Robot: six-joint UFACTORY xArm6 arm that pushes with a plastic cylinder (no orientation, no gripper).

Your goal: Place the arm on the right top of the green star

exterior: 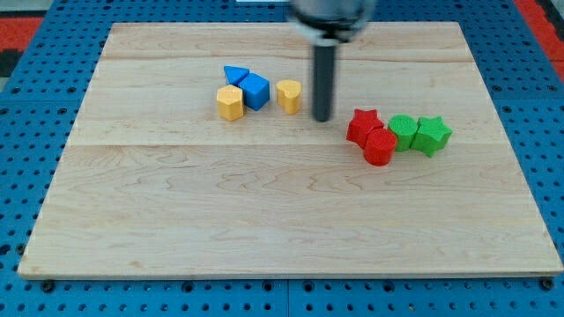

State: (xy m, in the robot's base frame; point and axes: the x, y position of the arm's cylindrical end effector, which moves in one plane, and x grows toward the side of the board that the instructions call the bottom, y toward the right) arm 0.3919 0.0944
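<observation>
Camera view shows a pale wooden tabletop (264, 229) on a blue pegboard (35, 53). Going from the view's left, well to the left of my tip sits a yellow block (230, 103), touching a blue cube (256, 91), with a blue triangular block (235, 75) just behind them toward the view's top. Another yellow block (288, 95) stands just beside the rod on its left. My tip (322, 120) is moving over the wood between that yellow block and the red star (362, 126), touching neither. The rod has no jaws, so nothing is clenched or grasped. To the tip's right and slightly toward the view's bottom, the red star touches a red cylinder (380, 147). Next comes a green block (403, 131), and at the far right of that cluster the green star (432, 135), pressed against the green block. The tip is well apart from the green star, off to its left.
</observation>
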